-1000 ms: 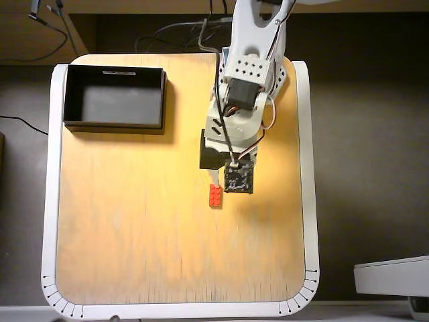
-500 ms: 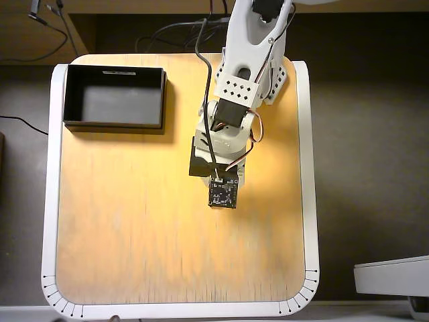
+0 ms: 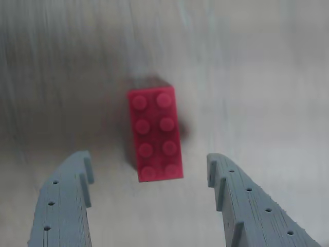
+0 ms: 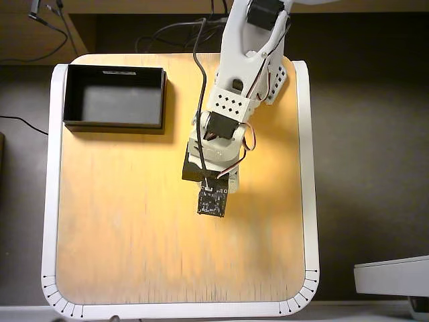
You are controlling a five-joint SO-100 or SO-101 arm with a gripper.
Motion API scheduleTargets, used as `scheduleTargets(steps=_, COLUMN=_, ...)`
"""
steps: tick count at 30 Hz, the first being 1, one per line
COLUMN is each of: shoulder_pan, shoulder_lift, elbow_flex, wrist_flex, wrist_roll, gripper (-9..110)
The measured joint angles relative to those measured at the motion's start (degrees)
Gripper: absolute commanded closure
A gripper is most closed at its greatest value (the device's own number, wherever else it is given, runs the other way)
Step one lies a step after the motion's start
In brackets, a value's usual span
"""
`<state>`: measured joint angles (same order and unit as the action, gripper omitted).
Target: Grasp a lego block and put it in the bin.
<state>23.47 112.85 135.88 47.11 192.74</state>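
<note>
In the wrist view the red lego block point(image 3: 154, 133) lies flat on the pale table, studs up, its long side pointing away from the camera. My gripper point(image 3: 149, 157) is open and empty. Its two grey fingers point(image 3: 67, 200) stand on either side of the block's near end, apart from it. In the overhead view the arm point(image 4: 231, 114) reaches over the table's middle and hides both the block and the fingers. The black bin point(image 4: 114, 97) sits at the table's far left corner, empty, well away from the gripper.
The wooden tabletop point(image 4: 134, 235) has a raised white rim point(image 4: 50, 201) on all sides but the far one. Cables point(image 4: 167, 33) run behind the table's far edge. The wrist camera board point(image 4: 211, 201) hangs over the table's centre.
</note>
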Motion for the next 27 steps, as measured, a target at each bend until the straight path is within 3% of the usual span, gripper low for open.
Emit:
scheduleTargets(steps=16, shoulder_pan=1.1, shoulder_lift=-6.4, elbow_flex=-0.5, wrist_flex=-6.2, wrist_roll=0.0, gripper=79)
scheduleTargets(steps=27, shoulder_pan=1.1, shoulder_lift=-7.4, elbow_flex=-0.7, wrist_flex=-9.6, wrist_roll=-0.4, gripper=101)
